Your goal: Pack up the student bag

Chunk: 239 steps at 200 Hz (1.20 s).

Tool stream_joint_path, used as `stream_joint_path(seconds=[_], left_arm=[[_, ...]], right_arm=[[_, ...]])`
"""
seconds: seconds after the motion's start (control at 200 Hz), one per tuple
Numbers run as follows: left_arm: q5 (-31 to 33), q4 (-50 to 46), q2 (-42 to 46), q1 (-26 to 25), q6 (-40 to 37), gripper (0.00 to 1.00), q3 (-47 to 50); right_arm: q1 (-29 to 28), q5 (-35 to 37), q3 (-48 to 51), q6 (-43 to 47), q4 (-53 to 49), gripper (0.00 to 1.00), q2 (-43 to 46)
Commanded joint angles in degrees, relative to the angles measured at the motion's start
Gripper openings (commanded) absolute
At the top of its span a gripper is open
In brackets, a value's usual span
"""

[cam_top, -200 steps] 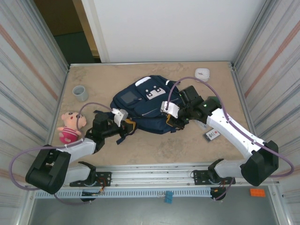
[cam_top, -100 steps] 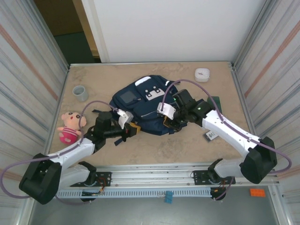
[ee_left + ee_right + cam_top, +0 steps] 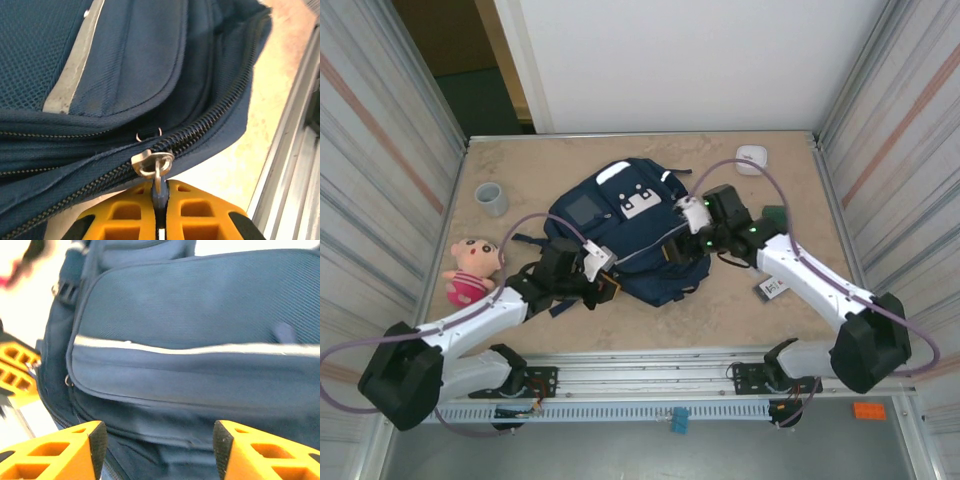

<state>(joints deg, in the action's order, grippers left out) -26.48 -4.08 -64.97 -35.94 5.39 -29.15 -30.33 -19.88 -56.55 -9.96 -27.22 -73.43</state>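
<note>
Some of this is tough to read. From above, both grippers' tips blend into the dark fabric. The right wrist view is blurry too, so I can't tell if those fingers actually touch the bag. The large navy blue fabric backpack (image 3: 630,240) lies flat in the middle of the beige table (image 3: 550,160), with its white-grey patches toward the far side.

The left gripper (image 3: 159,197) has its yellow fingers pressed together, clamped on the small blue zipper pull (image 3: 157,189). That pull hangs from the silver metal slider (image 3: 151,162) on the bag's zip track. The right gripper (image 3: 157,445) has its fingers (image 3: 55,452) well apart with nothing between them, and it faces the front pocket with the thin pale stripe (image 3: 175,349).

Other stuff around:
- A pink plush toy (image 3: 470,270) sits left of the bag, near the left arm.
- A grey cup (image 3: 491,198) stands further back on the left.
- A small white round thing (image 3: 752,158) is at the far right.
- A white card (image 3: 772,288) lies just beside the right arm.
- A dark green object (image 3: 776,214) is partly hidden behind that arm — no idea what it is.
</note>
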Motion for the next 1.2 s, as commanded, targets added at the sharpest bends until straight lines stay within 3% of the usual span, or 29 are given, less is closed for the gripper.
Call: stream_joint_path(seconds=[0.0,0.19,0.331,0.461,0.702,0.782,1.022,1.193], left_arm=[[4.72,-1.15,-1.95,-0.89,3.07,0.0,-0.98],[7.14,-1.62,-3.76,-2.22,4.02,0.0,-0.91],[6.9,-1.43,-4.61,-2.42,4.22,0.0,-0.99],[6.46,-0.49,-4.74,-2.68,4.71,0.0,-0.9],[4.88,0.55,-4.93,-5.64,5.27,0.0,-2.01],[3.19,1.04,-5.39,-7.77,5.33,0.0,-2.94],[-0.3,2.04,-9.88,-15.13,6.33,0.0,-7.27],[2.95,2.45,-15.79,-18.05,7.68,0.0,-12.75]], right_arm=[[3.01,-2.45,5.43,-27.53,-4.3,0.6,4.16],[3.02,-0.72,14.4,-44.88,-1.47,0.64,6.41],[1.74,-1.8,18.08,-48.76,8.46,0.64,5.45],[0.83,-1.07,17.82,-49.48,9.19,0.62,1.88],[-3.32,1.9,21.25,-56.03,19.85,0.23,-0.62],[-4.89,3.86,21.61,-59.24,23.09,0.16,-0.92],[-6.98,6.91,20.77,-62.65,28.26,0.09,-2.61],[-7.53,6.63,20.43,-61.93,28.3,0.07,-2.31]])
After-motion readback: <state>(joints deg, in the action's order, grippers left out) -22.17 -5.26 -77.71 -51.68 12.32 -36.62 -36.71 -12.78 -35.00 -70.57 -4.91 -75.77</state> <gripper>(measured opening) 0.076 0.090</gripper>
